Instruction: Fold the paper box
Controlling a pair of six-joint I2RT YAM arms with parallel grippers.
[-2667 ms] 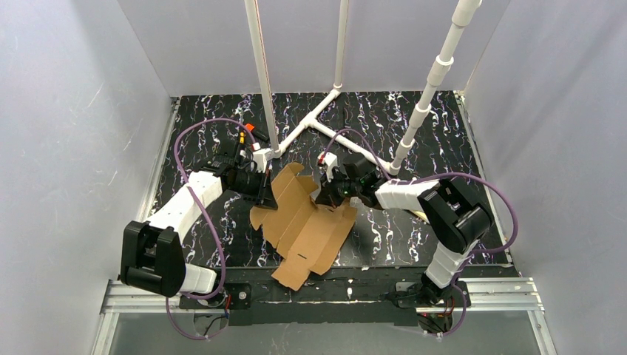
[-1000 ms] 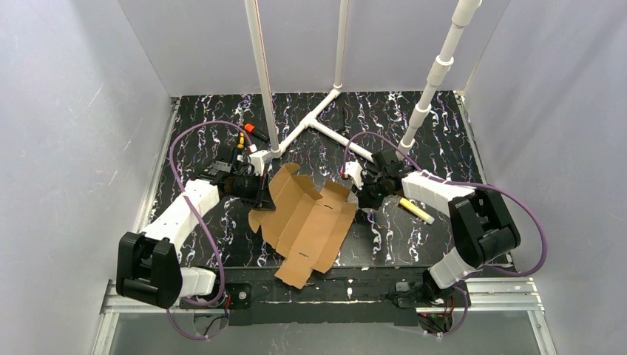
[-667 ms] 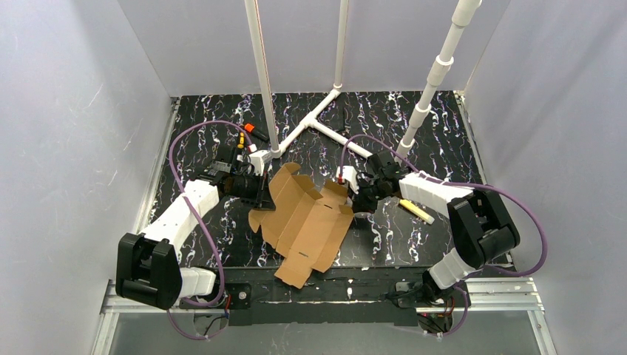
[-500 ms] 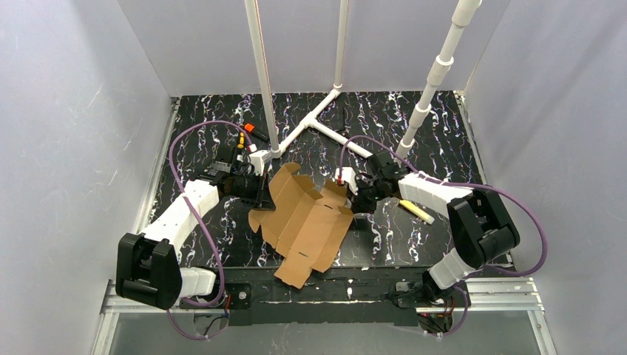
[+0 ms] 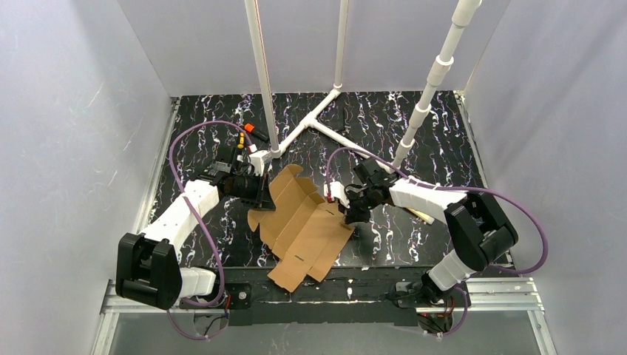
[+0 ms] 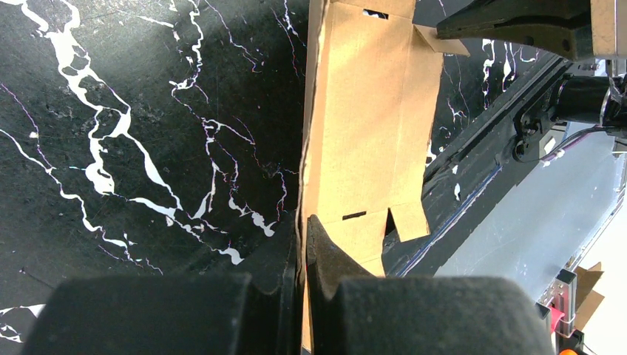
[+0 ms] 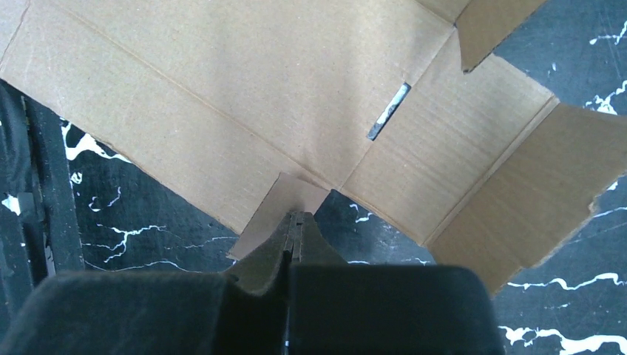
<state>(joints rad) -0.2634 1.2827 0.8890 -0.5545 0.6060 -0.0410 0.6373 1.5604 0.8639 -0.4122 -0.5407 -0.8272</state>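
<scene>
Right gripper (image 5: 347, 212), seen from above, has swung back in from 3 o'clock and now meets the right edge of the paper box (image 5: 303, 229), a flat brown die-cut corrugated cardboard sheet; 1 second ago it hung clear. Meanwhile the sheet has slid slightly toward 7 o'clock across the black white-veined table (image 5: 458, 140), so this reads as a nudge, with folding barely begun. Long axis: roughly 1 to 7 o'clock, near end at the table's front edge. Left gripper (image 5: 264, 197) stays at the 10 o'clock edge.

Left wrist view: fingers clamped on that cardboard edge.

Right wrist view: fingers together, tips touching a small tab (image 7: 277, 203) at the sheet's 6 o'clock, apparently pushing, not holding.
</scene>
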